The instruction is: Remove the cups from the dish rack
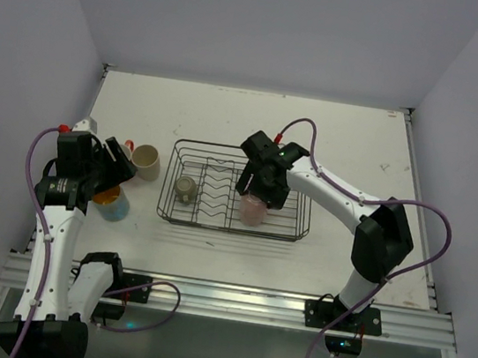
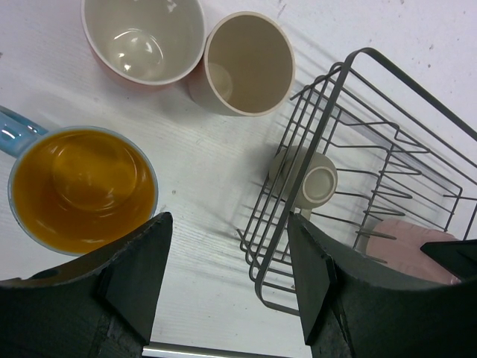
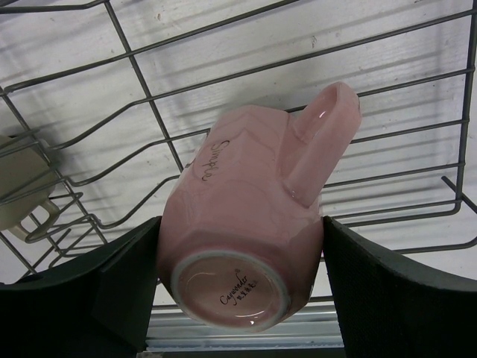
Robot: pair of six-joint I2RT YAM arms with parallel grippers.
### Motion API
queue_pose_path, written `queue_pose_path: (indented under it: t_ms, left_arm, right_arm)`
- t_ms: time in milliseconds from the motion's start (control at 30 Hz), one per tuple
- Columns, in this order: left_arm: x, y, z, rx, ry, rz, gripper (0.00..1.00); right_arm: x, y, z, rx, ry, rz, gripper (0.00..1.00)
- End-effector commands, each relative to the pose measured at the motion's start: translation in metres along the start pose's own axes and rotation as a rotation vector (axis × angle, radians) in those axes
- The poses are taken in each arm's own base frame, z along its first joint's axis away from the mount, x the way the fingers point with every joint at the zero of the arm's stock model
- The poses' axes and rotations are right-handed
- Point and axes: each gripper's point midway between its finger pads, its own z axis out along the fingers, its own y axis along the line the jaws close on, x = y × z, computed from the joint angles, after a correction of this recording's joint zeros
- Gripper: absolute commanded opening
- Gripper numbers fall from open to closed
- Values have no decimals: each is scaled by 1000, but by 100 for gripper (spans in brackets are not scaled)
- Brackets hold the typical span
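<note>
While near dish rack front wall, pink mug between right jaws

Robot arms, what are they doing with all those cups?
They're emptying the dish rack. The right gripper is closed around the pink mug, which lies tipped over inside the rack. The olive-grey mug is in the rack too. The left gripper hangs open over the table beside the rack, above the light blue mug, the orange mug and the beige mug, all standing outside it.
</note>
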Motion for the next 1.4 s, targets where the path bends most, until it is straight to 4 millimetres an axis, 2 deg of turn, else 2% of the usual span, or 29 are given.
queue_pose_path:
  t_ms: [0, 67, 100, 133, 200, 300, 433, 500, 767, 1067, 1233, 1367]
  left_arm:
    - [1, -6, -3, 38, 10, 20, 67]
    - [1, -6, -3, 38, 10, 19, 67]
    - [1, -6, -4, 36, 11, 17, 67]
    - [1, -6, -3, 38, 10, 19, 67]
    - [1, -6, -3, 38, 9, 17, 67]
    - [1, -8, -3, 47, 12, 19, 67]
    - [1, -11, -3, 63, 18, 24, 67]
    - [2, -14, -2, 84, 27, 31, 67]
    - [1, -44, -10, 249, 38, 43, 66]
    - [2, -59, -14, 329, 58, 52, 66]
    - [4, -79, -24, 463, 60, 75, 66]
    - [16, -102, -33, 639, 118, 65, 68]
  right_arm:
    - [-9, 6, -2, -1, -46, -5, 57]
    - [-9, 6, -1, 0, -47, -10, 46]
    - [-9, 6, 1, 2, -44, -16, 30]
    - [-9, 7, 1, 0, -45, -18, 18]
    - [-9, 7, 2, 1, -40, -34, 0]
    - [-12, 10, -1, -7, -50, -51, 0]
    - [-21, 13, -16, -50, -92, -82, 0]
    - [-28, 18, -30, -107, -129, -106, 0]
    - [-34, 21, -67, -256, -201, -205, 0]
    - [-26, 23, -57, -244, -156, -257, 0]
    - [-34, 23, -73, -274, -201, -279, 0]
    - [-36, 25, -89, -319, -220, -309, 0]
